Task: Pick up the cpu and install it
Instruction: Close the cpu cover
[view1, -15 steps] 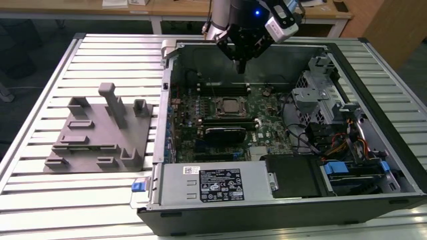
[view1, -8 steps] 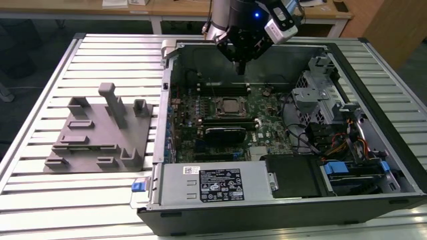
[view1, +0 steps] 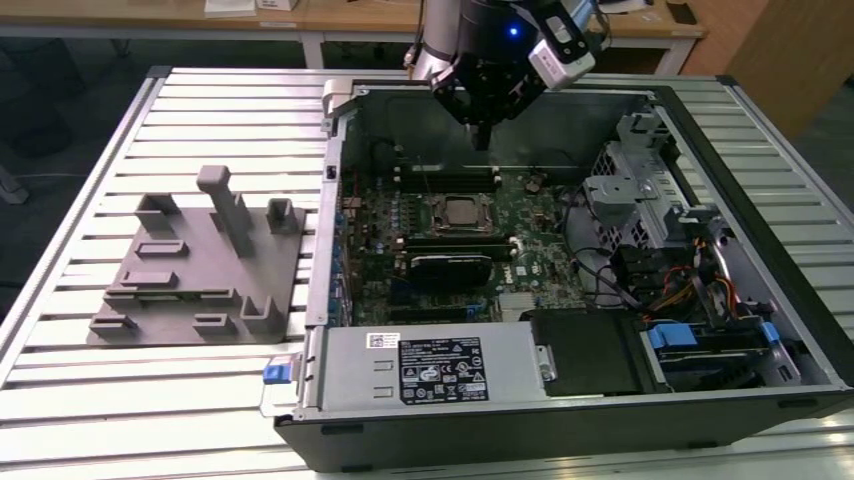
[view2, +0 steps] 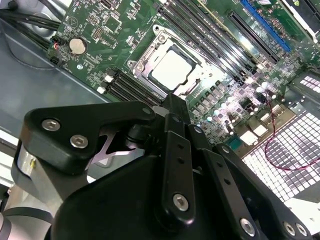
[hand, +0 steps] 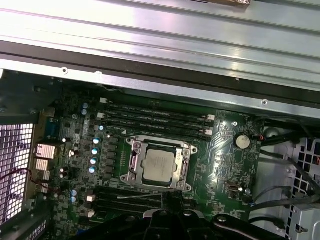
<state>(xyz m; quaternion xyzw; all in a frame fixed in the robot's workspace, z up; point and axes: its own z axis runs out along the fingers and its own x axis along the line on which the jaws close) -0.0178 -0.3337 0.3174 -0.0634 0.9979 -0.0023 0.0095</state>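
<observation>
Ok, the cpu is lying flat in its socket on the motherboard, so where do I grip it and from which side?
Probably by two opposite thin edges of the cpu, coming straight down from above. It lies flat with its metal top up, and the socket frame hems it closely all round, so no sideways approach looks open.

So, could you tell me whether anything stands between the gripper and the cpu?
Nothing visible does. In the exterior view the gripper hangs above the open case, and the cpu lies uncovered in its socket frame on the motherboard below it.
</observation>
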